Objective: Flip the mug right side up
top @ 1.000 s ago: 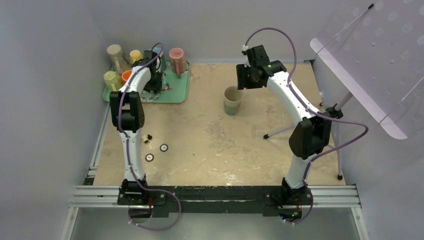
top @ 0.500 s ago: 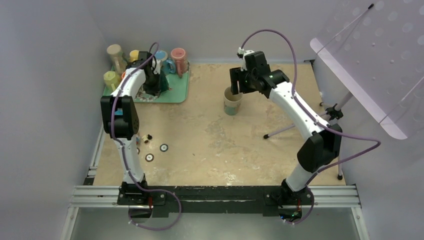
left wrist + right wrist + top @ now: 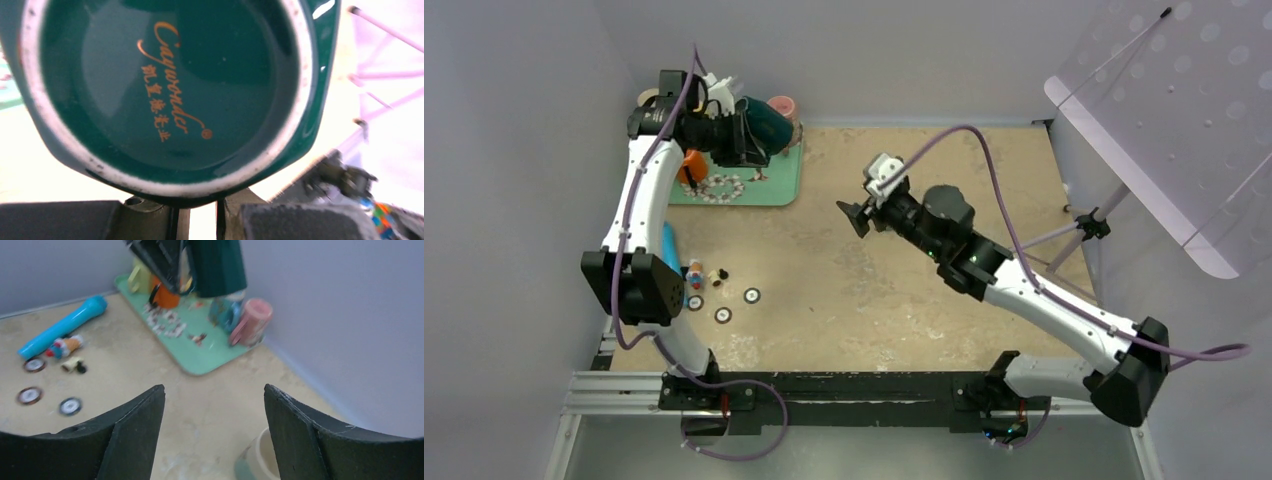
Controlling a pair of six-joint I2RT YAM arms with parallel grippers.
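A dark green mug (image 3: 764, 128) hangs in the air over the green tray (image 3: 779, 188), tipped on its side. My left gripper (image 3: 732, 135) is shut on it. In the left wrist view its base (image 3: 165, 90), with gold lettering, fills the frame above my nearly closed fingers (image 3: 150, 220). The right wrist view shows the mug (image 3: 217, 265) high above the tray (image 3: 200, 357). My right gripper (image 3: 856, 215) is open and empty over the middle of the table (image 3: 214, 390). A cream mug (image 3: 257, 462) stands upright just below it, hidden by the arm in the top view.
On the tray stand a pink mug (image 3: 779, 108) and an orange cup (image 3: 692, 160). A blue torch (image 3: 669, 245), small toys (image 3: 716, 276) and round discs (image 3: 752, 295) lie at the left. A tripod stand (image 3: 1089, 225) and a pale dotted panel (image 3: 1164, 120) are at the right.
My left arm has lifted the green mug off the tray and swung it up. My right arm has risen higher over the cream mug.
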